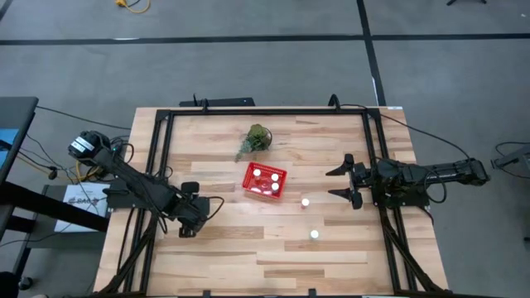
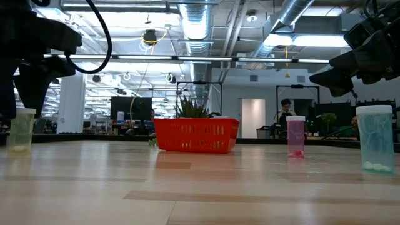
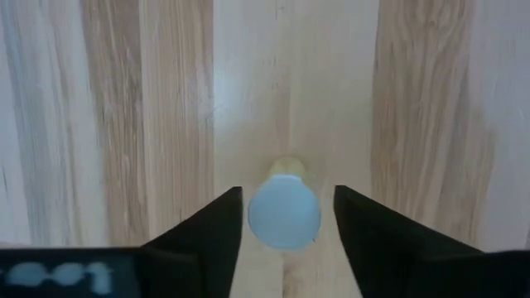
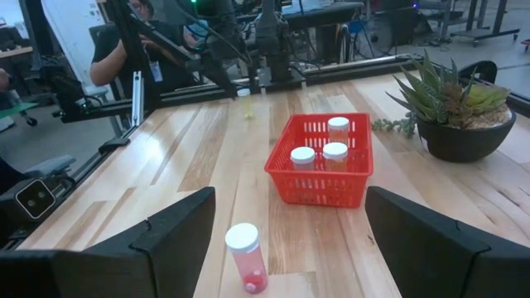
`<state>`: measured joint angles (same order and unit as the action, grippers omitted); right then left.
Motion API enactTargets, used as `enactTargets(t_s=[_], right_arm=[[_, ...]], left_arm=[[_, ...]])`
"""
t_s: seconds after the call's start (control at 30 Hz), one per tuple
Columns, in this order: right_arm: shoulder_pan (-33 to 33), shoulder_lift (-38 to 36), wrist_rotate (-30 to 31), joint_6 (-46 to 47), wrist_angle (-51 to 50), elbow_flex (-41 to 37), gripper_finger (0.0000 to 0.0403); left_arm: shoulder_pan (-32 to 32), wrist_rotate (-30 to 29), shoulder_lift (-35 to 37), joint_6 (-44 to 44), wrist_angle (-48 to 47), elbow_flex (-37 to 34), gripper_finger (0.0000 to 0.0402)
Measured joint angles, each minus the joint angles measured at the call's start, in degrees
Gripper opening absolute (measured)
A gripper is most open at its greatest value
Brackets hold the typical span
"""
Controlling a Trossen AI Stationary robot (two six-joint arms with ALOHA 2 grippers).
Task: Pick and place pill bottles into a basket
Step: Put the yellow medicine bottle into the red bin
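The red basket (image 1: 264, 180) sits near the middle of the table, a little toward the far edge, and three white-capped pill bottles (image 4: 324, 145) stand upright inside it. Two more bottles stand on the bare wood toward the right edge. One, pink-tinted (image 1: 305, 201), is just off the basket's near right corner. The other, pale blue-green (image 1: 314, 234), is farther toward the near edge. A sixth bottle, yellowish with a white cap (image 3: 285, 213), stands near the left edge of the table.

My left gripper (image 3: 286, 223) is down at that yellowish bottle, one finger on either side of it. My left fingers (image 3: 211, 232) are apart, with a thin strip of wood showing between each finger and the cap, so I am around it but not clamped.

My right gripper (image 1: 347, 181) hangs above the table by the right edge, pointing toward the basket. Its fingers are spread wide and hold nothing.

A green potted plant (image 1: 255, 138) sits just beyond the basket, toward the far edge. A person (image 4: 124, 50) is beyond the table's left side.
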<state>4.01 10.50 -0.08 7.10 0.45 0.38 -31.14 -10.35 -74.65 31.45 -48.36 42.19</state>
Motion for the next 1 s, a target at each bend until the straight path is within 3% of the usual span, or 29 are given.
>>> enactTargets(t_s=[0.3,0.5,0.73,0.87,1.0], right_arm=[[0.01,0.00,-0.01,0.02,0.01,-0.01,0.0306],[0.01,0.00,-0.02,0.01,0.01,-0.01,0.0306],[0.00,0.00,-0.01,0.01,0.02,0.00,0.0306],[0.00,0.00,-0.02,0.00,0.02,0.00,0.0306],[0.02,0.00,0.00,-0.01,0.02,0.00,0.0306]], left_arm=[[0.01,-0.04,0.00,-1.07,-0.11,0.00,0.0106],[0.04,-1.43,0.00,-1.74,-0.42,0.53,0.0119],[0.44,-9.57,2.30,-6.62,-3.06,7.53,0.0112],[3.63,-13.47,4.72,-12.25,-2.81,11.62,0.0108],[9.69,-12.65,5.29,-21.74,-0.06,14.88,0.0115]])
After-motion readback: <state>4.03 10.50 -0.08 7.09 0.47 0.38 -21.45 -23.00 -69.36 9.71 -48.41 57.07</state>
